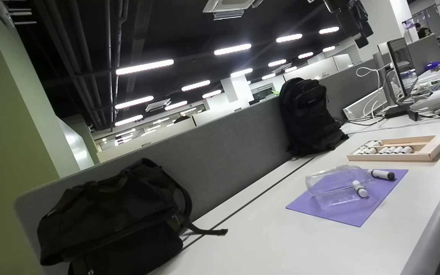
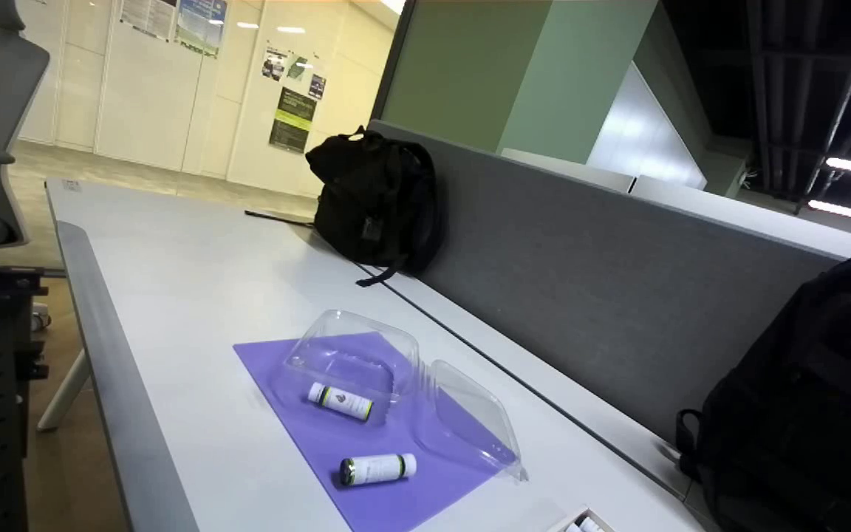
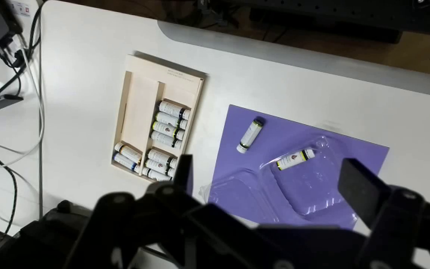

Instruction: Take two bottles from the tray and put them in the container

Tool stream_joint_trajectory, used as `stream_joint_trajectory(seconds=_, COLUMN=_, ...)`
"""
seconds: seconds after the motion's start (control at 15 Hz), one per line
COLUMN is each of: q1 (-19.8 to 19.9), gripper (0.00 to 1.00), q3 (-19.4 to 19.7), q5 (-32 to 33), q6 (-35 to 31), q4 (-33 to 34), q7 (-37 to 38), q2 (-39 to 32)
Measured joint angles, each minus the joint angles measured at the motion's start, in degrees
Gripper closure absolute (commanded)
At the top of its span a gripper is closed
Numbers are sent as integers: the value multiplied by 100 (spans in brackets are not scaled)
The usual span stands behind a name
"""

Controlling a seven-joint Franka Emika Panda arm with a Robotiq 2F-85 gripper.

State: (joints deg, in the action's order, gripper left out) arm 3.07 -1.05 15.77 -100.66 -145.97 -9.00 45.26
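Note:
The tan wooden tray (image 3: 137, 99) lies on the desk, holding several small white bottles (image 3: 165, 129) in its compartments. It also shows in an exterior view (image 1: 395, 157). The clear plastic container (image 3: 308, 192) stands open on the purple mat, its lid (image 2: 473, 406) folded out beside it. One bottle (image 3: 294, 160) lies on its side inside the container. Another bottle (image 3: 250, 135) lies on the mat, outside the container; it also shows in an exterior view (image 2: 377, 469). My gripper (image 3: 269, 175) is wide open and empty, high above the mat. In an exterior view the gripper (image 1: 362, 37) hangs near the top edge.
The purple mat (image 3: 233, 123) lies on the white desk (image 2: 196, 295). A grey partition (image 1: 224, 152) runs along the desk's back, with two black backpacks (image 1: 120, 221) (image 1: 308, 118) against it. Cables (image 3: 41, 112) and a monitor (image 1: 401, 65) stand beyond the tray.

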Motion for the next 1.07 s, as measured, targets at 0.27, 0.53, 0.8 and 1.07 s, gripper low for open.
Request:
stream_joint_trajectory(seconds=0.27, q1=-60, gripper=0, q3=11, q5=27, q6=-101, q4=-16, q7=-63, q2=-33)
stream_joint_trajectory(seconds=0.53, q1=-244, gripper=0, q3=14, q5=238, q6=-815, q4=-123, q7=-225, q2=-483)
stream_joint_trajectory(seconds=0.8, q1=-248, gripper=0, q3=178, q5=621, q6=-1575, q4=-246, q7=-631, q2=-1077)
stream_joint_trajectory(seconds=1.07, q1=110, gripper=0, q3=518, q5=1271, q6=-2029, q4=-273, q7=-812, q2=-1501)
